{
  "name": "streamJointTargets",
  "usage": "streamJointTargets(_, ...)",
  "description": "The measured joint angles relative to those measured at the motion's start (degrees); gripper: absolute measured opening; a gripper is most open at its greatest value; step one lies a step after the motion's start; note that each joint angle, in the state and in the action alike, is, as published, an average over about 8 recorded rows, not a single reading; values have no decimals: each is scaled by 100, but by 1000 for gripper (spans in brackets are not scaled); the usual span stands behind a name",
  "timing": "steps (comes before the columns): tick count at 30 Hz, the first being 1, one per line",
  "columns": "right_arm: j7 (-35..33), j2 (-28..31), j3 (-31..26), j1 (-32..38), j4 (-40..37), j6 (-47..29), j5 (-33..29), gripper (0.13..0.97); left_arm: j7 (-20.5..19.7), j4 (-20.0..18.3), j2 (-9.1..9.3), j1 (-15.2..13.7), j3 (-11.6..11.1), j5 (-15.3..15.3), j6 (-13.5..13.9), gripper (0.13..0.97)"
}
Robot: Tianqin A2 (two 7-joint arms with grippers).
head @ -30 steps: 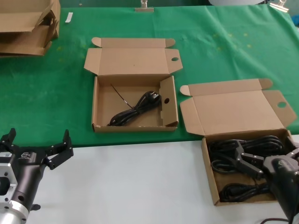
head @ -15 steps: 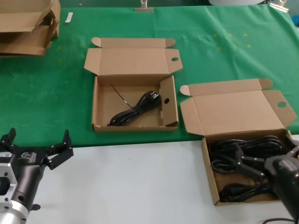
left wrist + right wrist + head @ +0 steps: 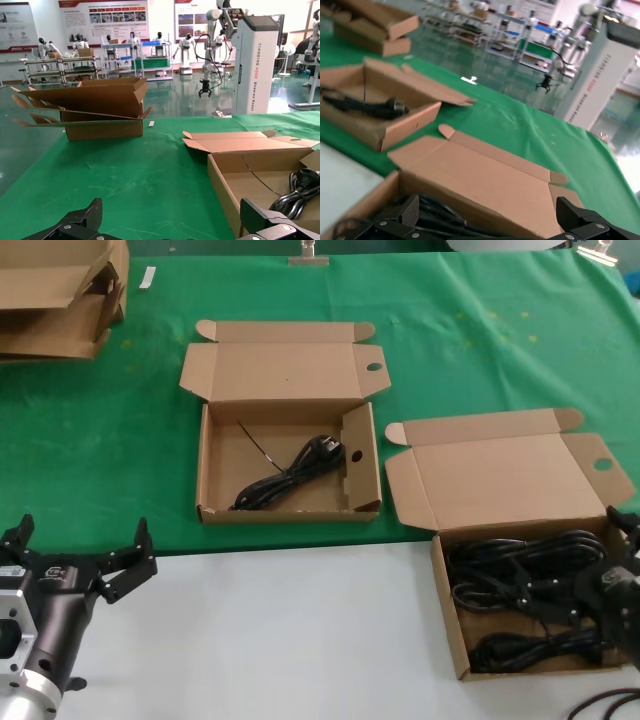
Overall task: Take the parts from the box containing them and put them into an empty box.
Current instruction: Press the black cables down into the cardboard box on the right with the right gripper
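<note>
head view: two open boxes (image 3: 290, 455), one cable (image 3: 290, 478) in the partitioned one

A robotics exhibition hall or lab: humanoid robots (image 3: 187, 44) stand along the polished floor, wall posters (image 3: 103, 16) hang behind, and a white machine cabinet (image 3: 256, 65) stands nearby.

Black looped cables (image 3: 520, 580) fill the lidded-open box (image 3: 447, 615) under the right gripper (image 3: 590, 590); 1 cable (image 3: 290, 475) lies in the partitioned box (image 3: 205, 465), well apart.
</note>
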Motion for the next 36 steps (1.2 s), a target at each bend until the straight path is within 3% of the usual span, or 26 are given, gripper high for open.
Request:
streamJointTargets(9, -2062, -129, 248, 305, -443, -661, -90, 966, 0, 0, 0, 0, 0, 0, 0, 966)
streamJointTargets(13, -2670, 10, 187, 344, -466, -922, -170, 966, 0, 0, 0, 0, 0, 0, 0, 966)
streamJointTargets(21, -2830, 279, -231, 458, -532, -1037, -540, 966, -3, 0, 0, 0, 0, 0, 0, 966)
streamJointTargets(36, -2613, 93, -905, 1200, -1214, -791, -1151, 961, -2, 0, 0, 0, 0, 1, 0, 966)
